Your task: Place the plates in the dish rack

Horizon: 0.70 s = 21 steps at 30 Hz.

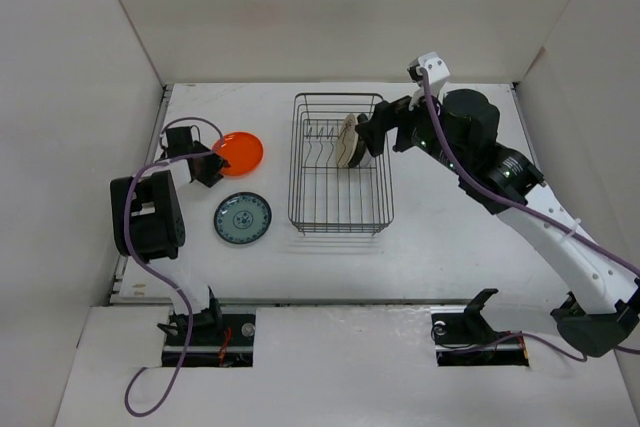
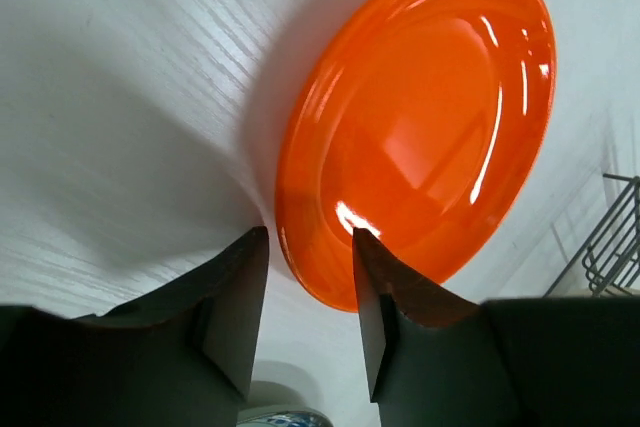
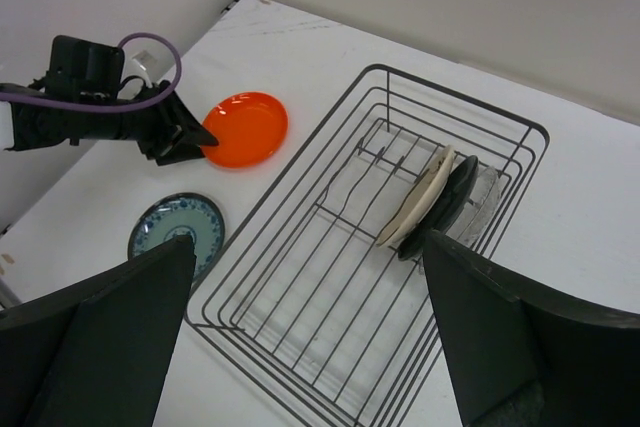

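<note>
The glossy orange plate (image 1: 240, 150) lies flat on the table left of the dish rack (image 1: 340, 217). My left gripper (image 1: 215, 166) is open at its near-left rim; in the left wrist view the gripper (image 2: 308, 247) has its jaws on either side of the orange plate's (image 2: 420, 117) edge, not closed. The blue-green patterned plate (image 1: 242, 218) lies flat nearer me. The beige plate (image 3: 418, 197), black plate (image 3: 447, 202) and clear glass plate (image 3: 484, 197) stand upright in the rack (image 3: 330, 247). My right gripper (image 1: 366, 137) is open and empty above the rack's right side.
White walls enclose the table on the left, back and right. The left arm's purple cable (image 1: 160, 162) loops near the orange plate. The rack's near slots hold nothing.
</note>
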Motion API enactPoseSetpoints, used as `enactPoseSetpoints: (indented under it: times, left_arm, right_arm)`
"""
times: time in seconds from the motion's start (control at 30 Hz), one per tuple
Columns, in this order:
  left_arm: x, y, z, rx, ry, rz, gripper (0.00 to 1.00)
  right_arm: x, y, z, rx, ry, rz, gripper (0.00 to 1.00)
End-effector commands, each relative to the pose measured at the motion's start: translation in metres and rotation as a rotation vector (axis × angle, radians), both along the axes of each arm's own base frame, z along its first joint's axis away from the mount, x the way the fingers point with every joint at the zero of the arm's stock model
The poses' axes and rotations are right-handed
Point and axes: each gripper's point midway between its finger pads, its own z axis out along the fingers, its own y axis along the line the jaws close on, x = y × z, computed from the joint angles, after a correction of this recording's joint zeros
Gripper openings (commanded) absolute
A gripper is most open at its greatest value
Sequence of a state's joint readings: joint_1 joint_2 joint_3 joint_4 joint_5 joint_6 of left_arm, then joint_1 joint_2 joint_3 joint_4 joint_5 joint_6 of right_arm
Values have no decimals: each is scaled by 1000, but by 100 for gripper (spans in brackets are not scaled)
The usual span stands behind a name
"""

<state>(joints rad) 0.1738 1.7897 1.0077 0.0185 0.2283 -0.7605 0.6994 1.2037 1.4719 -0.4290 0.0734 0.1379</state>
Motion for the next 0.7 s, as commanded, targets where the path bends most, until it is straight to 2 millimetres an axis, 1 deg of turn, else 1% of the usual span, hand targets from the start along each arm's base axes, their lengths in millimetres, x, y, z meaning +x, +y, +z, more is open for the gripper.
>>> enactPoseSetpoints:
  times: [0.0, 0.03, 0.13, 0.17, 0.2, 0.23, 0.27, 0.3, 0.37, 0.4, 0.43, 0.47, 0.5, 0.53, 0.57, 0.6, 0.63, 0.67]
  left_arm:
    - [1, 4, -7, 2, 9, 33, 35]
    - [0, 4, -12, 0, 21, 33, 31]
    - [-1, 4, -17, -9, 36, 41, 17]
    - [-2, 2, -21, -24, 46, 43, 14]
    - [0, 2, -22, -24, 46, 43, 8]
    - [0, 2, -22, -24, 46, 43, 4]
    - [-3, 2, -27, -27, 65, 43, 0]
    - [2, 2, -23, -25, 52, 43, 0]
    - [3, 3, -24, -26, 59, 43, 0]
    - [5, 3, -21, -26, 58, 43, 0]
    - [9, 4, -14, -16, 38, 34, 0]
    - [6, 6, -13, 2, 44, 32, 0]
    - [10, 9, 3, 16, 16, 39, 0]
    - [15, 12, 17, 42, -14, 35, 0]
    - [18, 8, 30, 69, -36, 20, 0]
    - [21, 12, 45, 138, -59, 14, 0]
    - [28, 11, 83, 180, -119, 5, 0]
    - [30, -1, 103, 212, -153, -29, 0]
  right_arm:
    - [0, -3, 18, 45, -33, -11, 100]
    - [-3, -5, 21, 51, -40, -11, 100]
    - [-1, -8, 19, 45, -33, -20, 100]
    - [-1, -8, 19, 45, -33, -20, 100]
    - [-1, -8, 19, 45, -33, -20, 100]
    - [1, -11, 19, 52, -28, -31, 100]
    - [0, -9, 19, 53, -28, -22, 100]
    - [0, -9, 19, 53, -28, -22, 100]
    - [1, -11, 19, 54, -27, -22, 100]
    - [0, -10, 19, 55, -26, -13, 100]
    - [0, -10, 19, 55, -26, -13, 100]
    - [3, -11, 18, 66, -20, -17, 100]
    - [1, -8, 18, 68, -18, 2, 99]
    - [0, -10, 20, 86, -23, 7, 99]
    - [4, -10, 20, 96, -33, 12, 99]
    - [4, -7, 20, 114, -33, 31, 99]
    - [3, -2, 20, 125, -37, 84, 99]
    - [4, 2, 22, 155, -54, 114, 99]
